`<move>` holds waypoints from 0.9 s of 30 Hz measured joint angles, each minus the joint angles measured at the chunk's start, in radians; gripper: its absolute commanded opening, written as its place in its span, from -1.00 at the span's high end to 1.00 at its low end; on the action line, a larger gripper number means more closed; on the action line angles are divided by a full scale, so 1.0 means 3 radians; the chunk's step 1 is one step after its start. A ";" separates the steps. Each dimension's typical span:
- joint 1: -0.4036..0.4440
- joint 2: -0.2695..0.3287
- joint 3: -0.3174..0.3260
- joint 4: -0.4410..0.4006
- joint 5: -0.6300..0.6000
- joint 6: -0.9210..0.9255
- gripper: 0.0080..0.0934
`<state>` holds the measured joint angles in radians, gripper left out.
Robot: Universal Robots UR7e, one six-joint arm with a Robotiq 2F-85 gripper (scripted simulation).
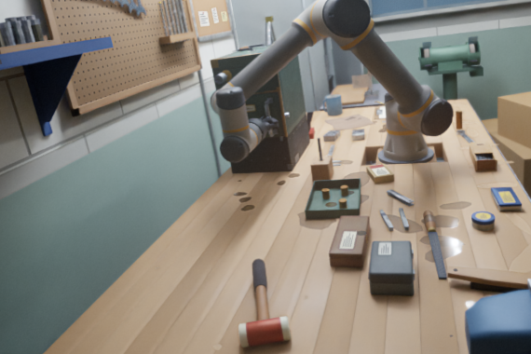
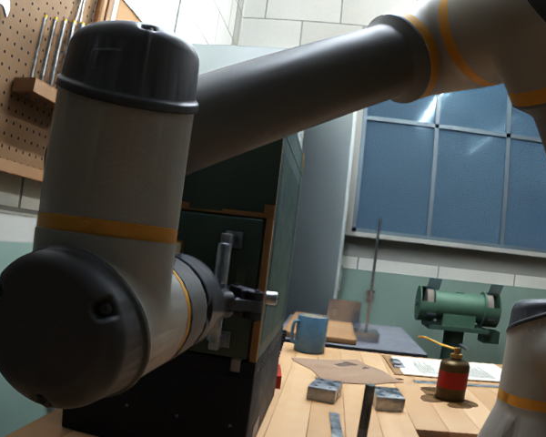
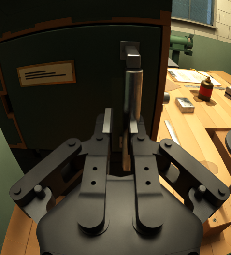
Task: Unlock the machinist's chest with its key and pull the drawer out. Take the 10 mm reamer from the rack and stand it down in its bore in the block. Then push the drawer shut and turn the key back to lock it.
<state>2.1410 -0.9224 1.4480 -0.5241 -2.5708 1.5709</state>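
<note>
The machinist's chest (image 1: 265, 109) stands at the bench's far left, its dark green drawer front (image 3: 79, 84) closed, with a vertical steel bar handle (image 3: 132, 96) near its right edge. My gripper (image 3: 120, 125) is open with its fingers on either side of that handle's lower part (image 2: 222, 282). The key (image 2: 269, 297) pokes out to the right of the chest's front, beside my fingers. A wooden block (image 1: 321, 168) with a thin dark reamer (image 1: 319, 148) standing in it sits on the bench in front of the chest. The reamer rack is that block.
Behind the chest is a tiled wall with a pegboard (image 1: 116, 25) of spanners. A blue mug (image 2: 309, 333), two steel blocks (image 2: 325, 390), an oil can (image 2: 452, 374) and a green tray (image 1: 334, 197) lie on the bench to the right. My arm's base (image 1: 405, 141) stands further right.
</note>
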 measured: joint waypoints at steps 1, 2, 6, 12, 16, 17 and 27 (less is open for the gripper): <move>0.0002 0.0003 -0.0004 0.0002 0.0003 0.0000 1.00; 0.0004 0.0005 -0.0009 0.0004 0.0005 0.0000 1.00; 0.0018 0.0018 -0.0034 0.0012 0.0018 0.0000 1.00; 0.0040 0.0041 -0.0074 0.0029 0.0039 0.0000 1.00; 0.0054 0.0056 -0.0100 0.0040 0.0052 0.0000 1.00; 0.0057 0.0059 -0.0106 0.0043 0.0055 0.0000 1.00; 0.0090 0.0097 -0.0173 0.0072 0.0089 0.0000 1.00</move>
<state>2.1681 -0.8933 1.3962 -0.5025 -2.5442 1.5708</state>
